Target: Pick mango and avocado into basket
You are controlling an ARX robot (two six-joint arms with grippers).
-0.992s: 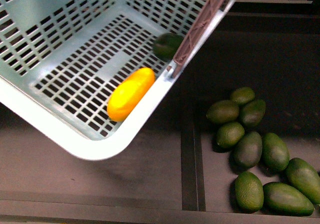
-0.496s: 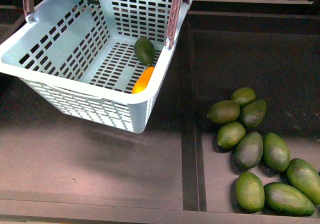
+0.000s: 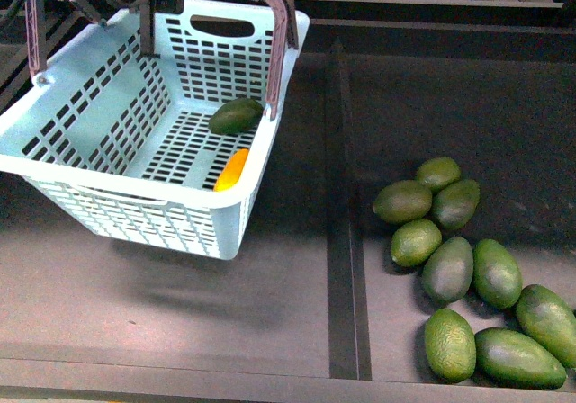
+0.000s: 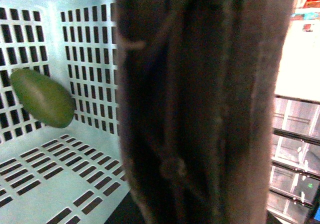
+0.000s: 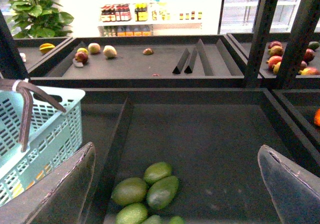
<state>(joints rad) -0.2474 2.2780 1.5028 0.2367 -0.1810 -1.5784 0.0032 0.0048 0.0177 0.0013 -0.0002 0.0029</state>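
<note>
The light teal basket (image 3: pixel 99 115) hangs tilted at the upper left of the front view, above the dark shelf. Inside it lie the yellow mango (image 3: pixel 232 169) against the near right wall and the dark green avocado (image 3: pixel 236 115) behind it. My left gripper is shut on the basket's brown handles (image 3: pixel 279 25), which fill the left wrist view (image 4: pixel 200 104); the avocado (image 4: pixel 42 98) shows there on the slotted floor. My right gripper (image 5: pixel 177 184) is open and empty, above the loose avocados (image 5: pixel 161 191), with the basket (image 5: pixel 45 129) off to one side.
A pile of several dark green avocados (image 3: pixel 468 277) lies in the right shelf compartment. A raised divider (image 3: pixel 346 241) separates it from the left compartment. The right wrist view shows further shelves with apples and pears (image 5: pixel 92 49) and dark upright posts (image 5: pixel 300 29).
The basket has swung away from the camera and to the left, levelling out. The avocado and mango have stayed on its floor near the right wall.
</note>
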